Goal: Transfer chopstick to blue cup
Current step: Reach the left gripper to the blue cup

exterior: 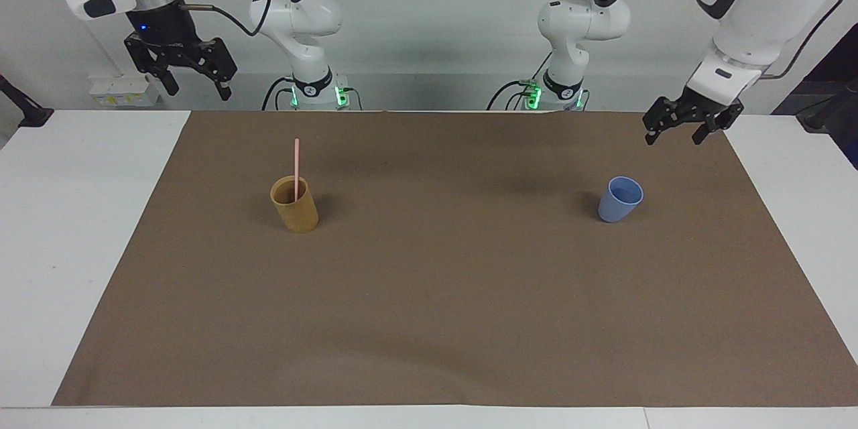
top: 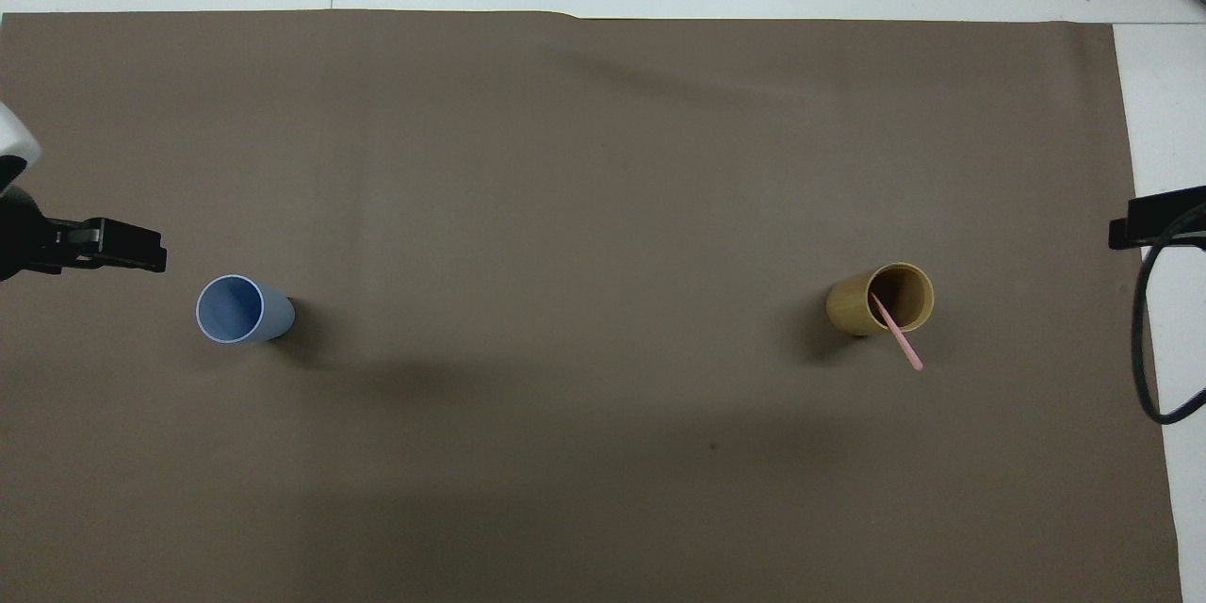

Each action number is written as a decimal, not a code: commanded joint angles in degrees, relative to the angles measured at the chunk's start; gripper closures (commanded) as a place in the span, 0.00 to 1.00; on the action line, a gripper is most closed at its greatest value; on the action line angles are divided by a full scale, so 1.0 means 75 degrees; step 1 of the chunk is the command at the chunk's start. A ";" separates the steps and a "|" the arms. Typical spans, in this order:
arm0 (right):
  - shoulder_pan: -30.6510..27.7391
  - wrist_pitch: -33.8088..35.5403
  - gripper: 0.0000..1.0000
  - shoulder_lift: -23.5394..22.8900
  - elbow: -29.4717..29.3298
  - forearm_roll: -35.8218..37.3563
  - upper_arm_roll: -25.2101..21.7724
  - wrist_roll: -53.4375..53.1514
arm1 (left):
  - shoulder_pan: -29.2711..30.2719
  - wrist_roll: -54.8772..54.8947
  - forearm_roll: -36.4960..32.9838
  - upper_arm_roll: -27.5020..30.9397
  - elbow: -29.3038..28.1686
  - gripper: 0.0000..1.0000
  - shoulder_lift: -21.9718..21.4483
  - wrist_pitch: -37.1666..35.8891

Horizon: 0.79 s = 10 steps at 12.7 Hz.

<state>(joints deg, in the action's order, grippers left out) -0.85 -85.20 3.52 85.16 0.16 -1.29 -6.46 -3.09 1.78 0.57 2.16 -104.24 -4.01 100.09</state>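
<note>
The pale pink chopstick stands leaning in a tan-yellow cup toward the right arm's end of the brown mat. The light blue cup stands upright and empty toward the left arm's end. My left gripper hangs open over the mat's left end, apart from the blue cup; one of its fingers shows in the overhead view. My right gripper hangs open, high over the table's edge at its own end, holding nothing.
The brown mat covers most of the white table. A black cable loops down by the right gripper. The two arm bases stand at the robots' edge of the table.
</note>
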 commanded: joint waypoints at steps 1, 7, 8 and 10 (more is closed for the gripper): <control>-0.0063 0.0121 0.00 0.0069 0.0013 -0.0174 0.0008 0.0124 | 0.0259 0.0500 -0.0076 -0.0018 -0.1297 0.00 -0.0321 0.1205; -0.0063 0.0121 0.00 0.0069 0.0013 -0.0174 0.0008 0.0124 | 0.0376 0.1788 -0.0076 -0.0018 -0.2775 0.00 -0.0028 0.2825; -0.0063 0.0121 0.00 0.0069 0.0013 -0.0174 0.0008 0.0112 | 0.0493 0.2023 -0.0076 -0.0018 -0.2893 0.00 0.0031 0.2942; -0.0063 0.0121 0.00 0.0069 0.0013 -0.0174 0.0008 0.0112 | 0.0494 0.2107 -0.0076 -0.0018 -0.3045 0.00 0.0113 0.3211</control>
<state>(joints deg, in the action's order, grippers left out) -0.85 -85.19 3.52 85.16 0.16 -1.29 -6.46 -0.15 16.00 0.57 2.34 -125.21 -3.01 121.37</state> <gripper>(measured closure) 0.000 0.000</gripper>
